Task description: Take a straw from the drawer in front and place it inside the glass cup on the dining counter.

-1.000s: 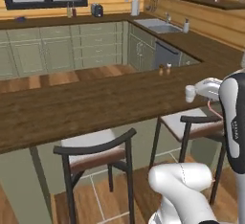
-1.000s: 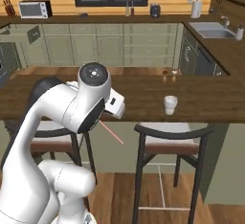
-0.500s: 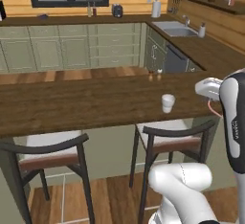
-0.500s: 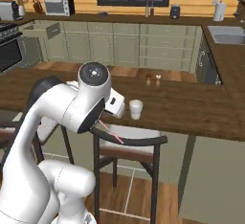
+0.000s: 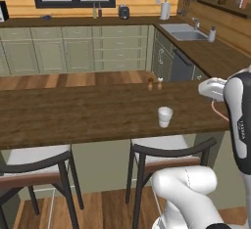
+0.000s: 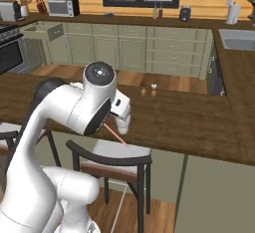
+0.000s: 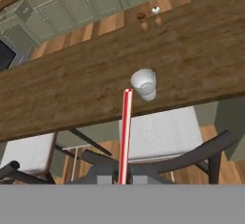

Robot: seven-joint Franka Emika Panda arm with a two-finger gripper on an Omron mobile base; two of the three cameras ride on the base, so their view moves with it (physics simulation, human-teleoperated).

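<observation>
My gripper (image 7: 122, 178) is shut on the thin reddish-pink straw (image 7: 125, 137), which runs up the middle of the hand view toward the glass cup (image 7: 144, 84). The straw's far tip ends just left of the cup's rim, short of it. The small whitish cup (image 5: 165, 116) stands upright near the front edge of the dark-brown dining counter (image 5: 78, 113). In the left base view my gripper (image 5: 213, 96) hangs to the right of the cup, over the counter's right part. The straw (image 6: 115, 135) slants down below my hand, which partly hides the cup (image 6: 123, 125). A pale green drawer (image 6: 49, 31) stands pulled out at the far left.
Two small shakers (image 5: 155, 82), one brown and one white, sit at the counter's far edge. Two dark-framed stools (image 5: 171, 150) (image 5: 34, 160) with white seats stand under the front edge. Green cabinets, a sink (image 5: 184, 33) and a microwave (image 6: 63, 8) line the back walls.
The whole picture has shifted sideways as the base drove along the counter. The cup now sits closer in front of my hand. The straw stays gripped.
</observation>
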